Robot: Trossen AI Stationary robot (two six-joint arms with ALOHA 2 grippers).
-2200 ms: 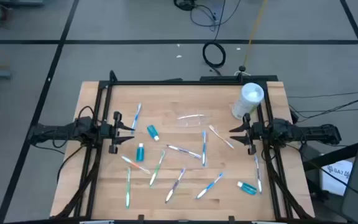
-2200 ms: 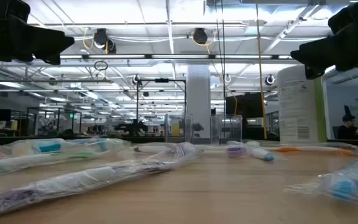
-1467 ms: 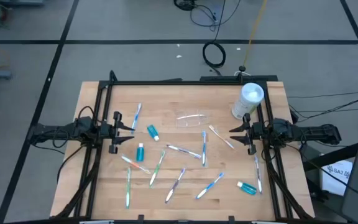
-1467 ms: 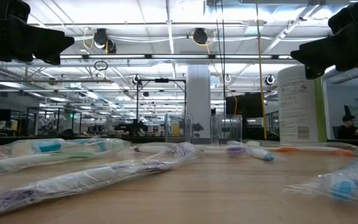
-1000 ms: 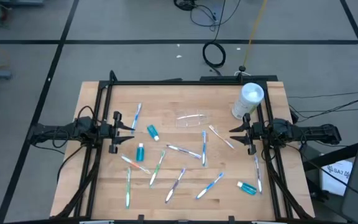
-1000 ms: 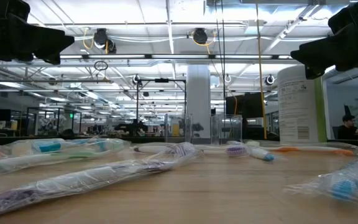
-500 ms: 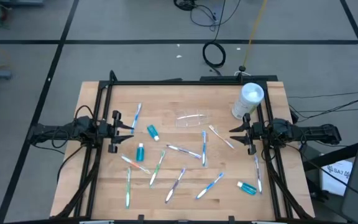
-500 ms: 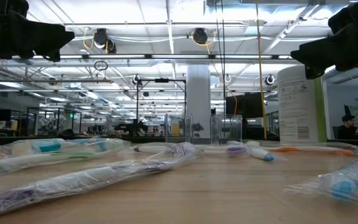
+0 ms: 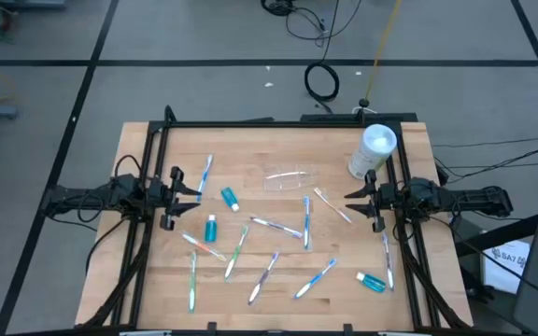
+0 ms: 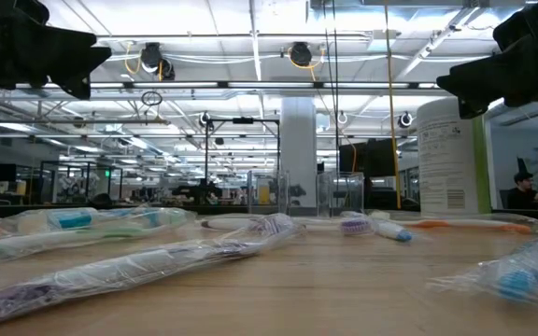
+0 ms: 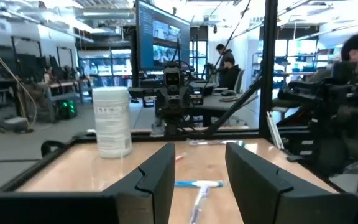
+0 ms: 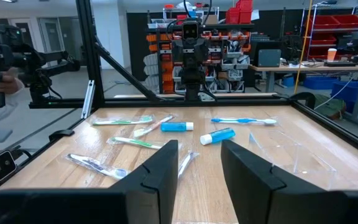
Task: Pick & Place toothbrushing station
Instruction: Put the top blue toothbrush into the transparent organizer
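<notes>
Left gripper [image 9: 192, 195], matte black with two flat angular fingers, parted and empty above the left edge of the pale wooden tabletop [image 9: 278, 271] (nothing between the pads in its own wrist view [image 11: 197, 180]). Just ahead of it, a thin white-and-blue toothbrush [image 9: 205, 174] in a crinkled clear wrapper, lying flat. Beside that, a small teal tube with a white cap [image 9: 229, 198], and a second teal tube [image 9: 211, 228] a little nearer the front edge.

Right gripper [image 9: 352, 199], same dark blocky build, likewise parted and grasping nothing [image 12: 199, 168], poised over the right edge of the table. Close by its tips, a white toothbrush [image 9: 331, 204] set at a slant, and a blue-handled one [image 9: 307, 220] lying lengthwise.

Toward the middle and back, a small clear plastic box, nearly see-through against the wood grain. Scattered across the front half, more slim wrapped brushes, green [image 9: 237, 252] and blue [image 9: 317, 278], none stacked. Third teal tube [image 9: 373, 281] near the front right corner.

Behind the right gripper, a tall white cylindrical container [image 9: 374, 152], smooth-walled, printed label facing the low view [image 10: 449, 156]. Black metal frame [image 9: 278, 122] rimming the table.
</notes>
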